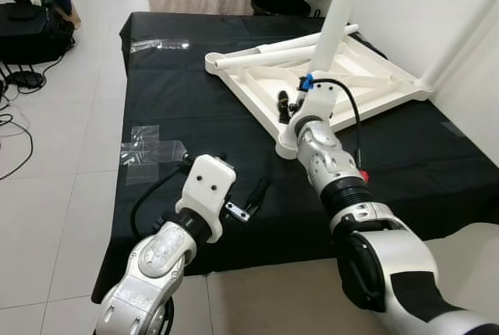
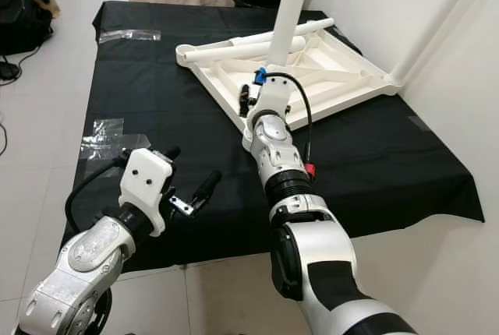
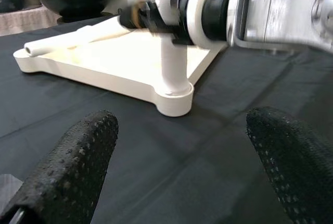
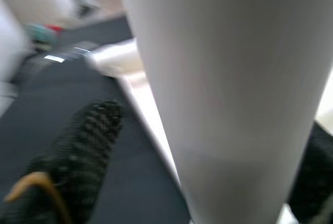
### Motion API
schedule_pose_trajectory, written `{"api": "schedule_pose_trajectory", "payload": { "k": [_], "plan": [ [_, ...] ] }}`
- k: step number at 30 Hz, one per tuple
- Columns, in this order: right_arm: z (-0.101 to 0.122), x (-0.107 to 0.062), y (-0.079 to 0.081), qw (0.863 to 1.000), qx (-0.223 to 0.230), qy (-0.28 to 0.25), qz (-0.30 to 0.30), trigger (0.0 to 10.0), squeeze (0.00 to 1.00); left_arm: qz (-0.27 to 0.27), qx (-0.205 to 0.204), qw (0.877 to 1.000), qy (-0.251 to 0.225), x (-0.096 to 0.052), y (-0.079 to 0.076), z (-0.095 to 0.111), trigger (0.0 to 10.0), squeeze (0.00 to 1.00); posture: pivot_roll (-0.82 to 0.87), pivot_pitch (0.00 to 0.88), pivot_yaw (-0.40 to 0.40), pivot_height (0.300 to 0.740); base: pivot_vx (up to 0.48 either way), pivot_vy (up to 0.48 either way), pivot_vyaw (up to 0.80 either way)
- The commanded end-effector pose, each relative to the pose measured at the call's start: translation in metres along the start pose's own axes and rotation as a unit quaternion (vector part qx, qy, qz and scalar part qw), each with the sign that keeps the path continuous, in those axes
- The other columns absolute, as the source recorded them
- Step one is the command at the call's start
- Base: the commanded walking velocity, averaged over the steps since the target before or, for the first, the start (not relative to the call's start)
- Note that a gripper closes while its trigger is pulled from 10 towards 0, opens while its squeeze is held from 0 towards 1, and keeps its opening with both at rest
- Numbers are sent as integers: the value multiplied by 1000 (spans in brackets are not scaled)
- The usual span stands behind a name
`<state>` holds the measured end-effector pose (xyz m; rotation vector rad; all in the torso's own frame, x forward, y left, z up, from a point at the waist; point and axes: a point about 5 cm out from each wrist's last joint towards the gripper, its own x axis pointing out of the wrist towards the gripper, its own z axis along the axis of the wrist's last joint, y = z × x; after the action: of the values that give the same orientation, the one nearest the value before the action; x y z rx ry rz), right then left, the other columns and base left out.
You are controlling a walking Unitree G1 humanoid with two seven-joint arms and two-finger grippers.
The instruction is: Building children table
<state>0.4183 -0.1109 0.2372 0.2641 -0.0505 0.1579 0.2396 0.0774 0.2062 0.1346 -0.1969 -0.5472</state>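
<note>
- Black cloth (image 1: pixel 203 93) covers the counter; pale tiled floor (image 1: pixel 70 156) around it, white wall (image 1: pixel 421 0) on the robot's right.
- Clear tape patches (image 1: pixel 148 148) stuck on the cloth near its left edge.
- White children table top (image 1: pixel 343 78) lies upside down on the cloth, far right part of the counter, ribs facing up.
- One white leg (image 1: pixel 331 15) stands upright in the near corner socket of the top; another loose white leg (image 1: pixel 273 53) lies across the top's far edge.
- Right tool (image 1: pixel 290 107) is at the base of the upright leg, black fingers (image 4: pixel 83 146) on both sides of it; right wrist view shows the leg between them, not closed around it.
- Left tool (image 1: pixel 253 195) hovers over bare cloth near the counter's front edge, well apart from the table top, fingers (image 3: pixel 73 161) spread wide, holding nothing.
- Dark bags (image 1: pixel 31 23) on the floor far left.
</note>
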Motion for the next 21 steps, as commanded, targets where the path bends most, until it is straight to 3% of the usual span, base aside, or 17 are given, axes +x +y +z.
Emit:
{"api": "schedule_pose_trajectory", "payload": {
  "k": [1, 2, 3, 4, 5, 6, 8, 9, 10, 11, 12, 13, 14, 15, 16, 17, 21],
  "plan": [
    [17, 0, 3, 997, 12, -33, 76, 10000, 1000, -2, 1, 1000, 4, 0, -1, -1, 10000, 0, 27, 142, -134, 740, 0, 0, 0],
    [17, 0, 3, 997, 12, -33, 76, 10000, 1000, -2, 1, 1000, 4, 0, -1, -1, 10000, 0, 27, 142, -134, 740, 0, 0, 0],
    [22, -2, 1, 991, 19, -38, 130, 10000, 1000, -2, -1, 1000, 2, 0, -1, 0, 10000, 0, 31, 141, -141, 740, 0, 0, 0],
    [22, -2, 1, 991, 19, -38, 130, 10000, 1000, -2, -1, 1000, 2, 0, -1, 0, 10000, 0, 31, 141, -141, 740, 0, 0, 0],
    [23, -6, 3, 979, 14, -35, 201, 10000, 1000, -2, -1, 1000, 0, 1, 0, 0, 10000, 0, 29, 140, -140, 740, 0, 0, 0],
    [23, -6, 3, 979, 14, -35, 201, 10000, 1000, -2, -1, 1000, 0, 1, 0, 0, 10000, 0, 29, 140, -140, 740, 0, 0, 0],
    [14, -18, 10, 945, 12, -10, 326, 10000, 1000, -1, -1, 1000, -2, 2, 0, 1, 10000, 0, 29, 138, -135, 740, 0, 0, 0],
    [14, -18, 10, 945, 12, -10, 326, 10000, 1000, -1, -1, 1000, -2, 2, 0, 1, 10000, 0, 29, 138, -135, 740, 0, 0, 0],
    [10, -22, 12, 930, 6, 0, 368, 10000, 1000, -1, -1, 1000, -2, 3, 0, 2, 10000, 0, 31, 141, -135, 740, 0, 0, 0],
    [10, -22, 12, 930, 6, 0, 368, 10000, 1000, -1, -1, 1000, -2, 3, 0, 2, 10000, 0, 31, 141, -135, 740, 0, 0, 0],
    [4, -27, 16, 910, -7, 17, 413, 10000, 1000, -1, -2, 1000, -2, 2, 1, 1, 10000, 0, 21, 138, -128, 740, 0, 0, 0],
    [4, -27, 16, 910, -7, 17, 413, 10000, 1000, -1, -2, 1000, -2, 2, 1, 1, 10000, 0, 21, 138, -128, 740, 0, 0, 0],
    [-2, -33, 18, 891, -21, 36, 453, 10000, 1000, -2, -3, 1000, -1, 1, 1, 0, 10000, 0, 10, 141, -123, 740, 0, 0, 0],
    [-2, -33, 18, 891, -21, 36, 453, 10000, 1000, -2, -3, 1000, -1, 1, 1, 0, 10000, 0, 10, 141, -123, 740, 0, 0, 0],
    [-3, -37, 18, 873, -20, 48, 485, 10000, 1000, -4, -4, 1000, -1, 1, 0, 0, 10000, 0, 18, 141, -133, 740, 0, 0, 0],
    [-3, -38, 17, 865, -21, 53, 499, 10000, 1000, -8, -7, 1000, -4, 2, -1, 1, 10000, 0, 19, 142, -134, 740, 0, 0, 0],
    [1, -36, 13, 866, -24, 51, 496, 10000, 1000, -13, -11, 1000, -8, 3, -4, 3, 10000, 0, 19, 142, -134, 740, 0, 0, 0]
  ]
}}
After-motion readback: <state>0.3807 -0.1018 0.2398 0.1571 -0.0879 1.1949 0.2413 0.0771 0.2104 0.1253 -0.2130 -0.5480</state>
